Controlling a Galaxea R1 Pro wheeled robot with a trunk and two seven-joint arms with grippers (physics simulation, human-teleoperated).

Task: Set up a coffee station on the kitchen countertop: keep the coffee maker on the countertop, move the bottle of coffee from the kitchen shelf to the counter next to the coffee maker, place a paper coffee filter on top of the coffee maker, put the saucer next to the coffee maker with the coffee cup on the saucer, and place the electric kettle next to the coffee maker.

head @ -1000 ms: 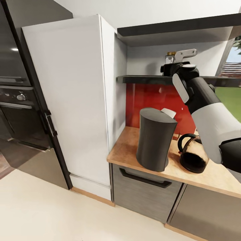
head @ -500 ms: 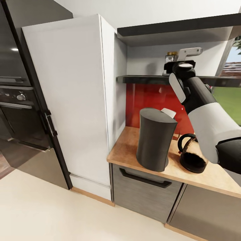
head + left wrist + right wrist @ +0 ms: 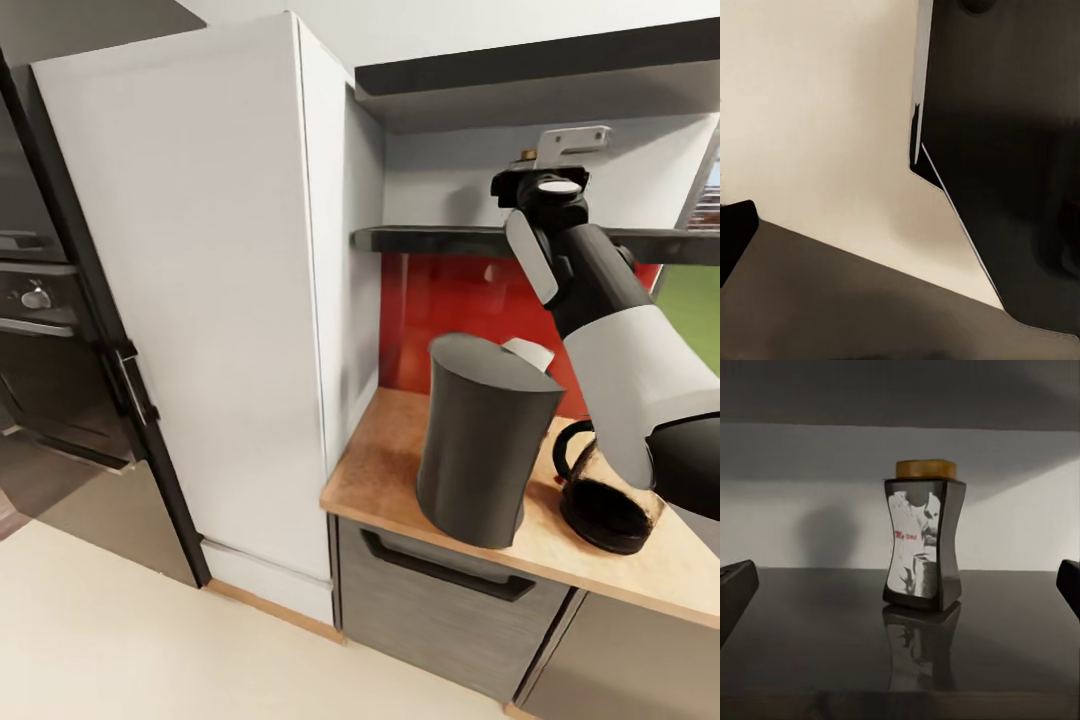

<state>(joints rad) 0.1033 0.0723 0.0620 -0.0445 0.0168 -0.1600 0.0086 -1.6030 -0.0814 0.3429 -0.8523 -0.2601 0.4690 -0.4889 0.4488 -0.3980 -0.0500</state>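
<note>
Kitchen shelf (image 3: 440,239): reaching for the coffee.
The right hand (image 3: 900,585) is spread wide and holds nothing, lined up with the bottle of coffee (image 3: 922,544), which stands on the shelf so both fingers can slip around it; the worktop (image 3: 390,470) waits below.

Right arm (image 3: 610,320) raised and outstretched, its end effector (image 3: 560,150) open, fingers (image 3: 736,585) spread wide.

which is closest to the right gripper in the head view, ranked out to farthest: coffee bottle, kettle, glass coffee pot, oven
1. Coffee bottle, on the shelf just behind the right gripper.
2. Kettle, on the countertop below.
3. Glass coffee pot, lower on the counter beside the kettle; close to it in rank.
4. Oven, far across at the picture's left.
</note>
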